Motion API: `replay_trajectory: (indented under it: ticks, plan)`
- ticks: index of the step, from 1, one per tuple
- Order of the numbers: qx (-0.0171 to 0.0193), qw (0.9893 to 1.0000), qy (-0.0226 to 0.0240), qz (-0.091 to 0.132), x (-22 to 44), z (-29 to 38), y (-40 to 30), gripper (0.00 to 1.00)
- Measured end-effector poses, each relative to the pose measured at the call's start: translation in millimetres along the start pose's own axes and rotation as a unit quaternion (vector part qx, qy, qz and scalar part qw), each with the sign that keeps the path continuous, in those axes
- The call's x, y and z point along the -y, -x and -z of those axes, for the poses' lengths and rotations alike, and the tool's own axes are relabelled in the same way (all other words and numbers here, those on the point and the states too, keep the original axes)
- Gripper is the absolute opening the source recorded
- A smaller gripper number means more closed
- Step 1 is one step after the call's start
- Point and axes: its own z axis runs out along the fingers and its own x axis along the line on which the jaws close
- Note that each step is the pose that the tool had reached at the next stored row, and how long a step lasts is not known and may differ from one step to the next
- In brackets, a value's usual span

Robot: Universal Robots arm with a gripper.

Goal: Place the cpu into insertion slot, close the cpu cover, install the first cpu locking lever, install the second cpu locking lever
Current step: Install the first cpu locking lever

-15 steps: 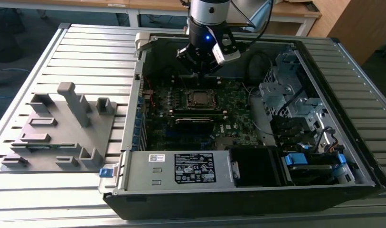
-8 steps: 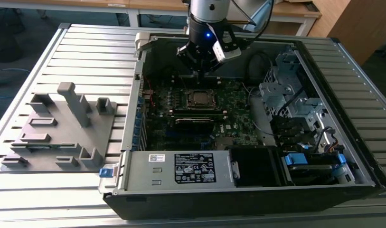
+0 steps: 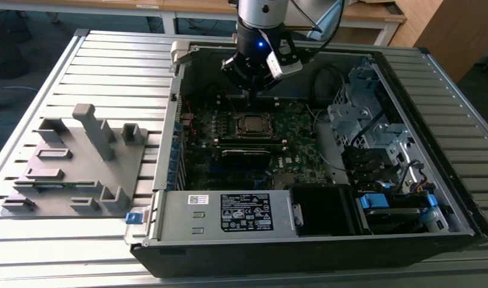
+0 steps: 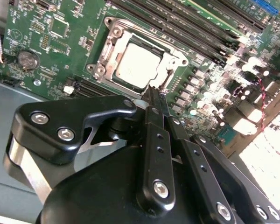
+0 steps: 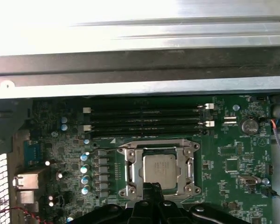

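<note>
Ribbed grey metal tabletop (image 3: 107,66) carries an open black computer case (image 3: 308,252). Its walls fence the dark green motherboard (image 3: 219,129) on all sides, and the top is open. The small square silver-grey cpu (image 4: 137,65) lies flat in the square black insertion slot (image 4: 155,45), with the thin silver metal cpu cover (image 4: 113,44) lowered around it. The black two-fingered tool (image 4: 154,95) hangs at the cover's far rim with its fingers pressed together on nothing. Whether it touches the rim is unclear.

Exterior view, clock centred on the cpu (image 3: 253,125). Straight above: open (case is open-topped). 12 o'clock: the gripper (image 3: 253,91) hangs there. 3 o'clock: drive cage (image 3: 352,117) and black cables (image 3: 328,81) crowd in. 9 o'clock: case wall (image 3: 178,102), near. 6 o'clock: memory slots (image 3: 248,142), low.
</note>
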Motion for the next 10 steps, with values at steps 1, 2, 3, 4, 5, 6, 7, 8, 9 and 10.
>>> replay_trajectory:
  ticks: [1, 2, 3, 4, 5, 6, 7, 8, 9, 10]
  plan:
    - [0.0001, 1.0, 0.0001, 0.0, 0.2, -0.1, -2.2, 0.1]
    - [0.0002, 1.0, 0.0001, 0.0, 0.4, -0.2, -4.4, 0.1]
    - [0.0003, 1.0, 0.0001, 0.0, 0.7, -0.2, -6.6, 0.1]
    - [0.0004, 1.0, 0.0, 0.0, 0.9, -0.2, -8.8, 0.1]
    - [0.0005, 1.0, 0.0, 0.0, 1.1, -0.3, -11.4, 0.1]
    - [0.0007, 1.0, 0.0001, 0.0, 1.3, -0.3, -13.9, 0.1]
    - [0.0009, 1.0, 0.0001, 0.0, 1.5, -0.4, -16.4, 0.1]
    - [0.001, 1.0, 0.0001, 0.0, 1.8, -0.4, -18.7, 0.1]
    - [0.0011, 1.0, 0.0001, 0.0, 2.0, -0.4, -21.0, 0.1]
    - [0.0013, 1.0, 0.0001, 0.0, 2.2, -0.4, -23.0, 0.1]
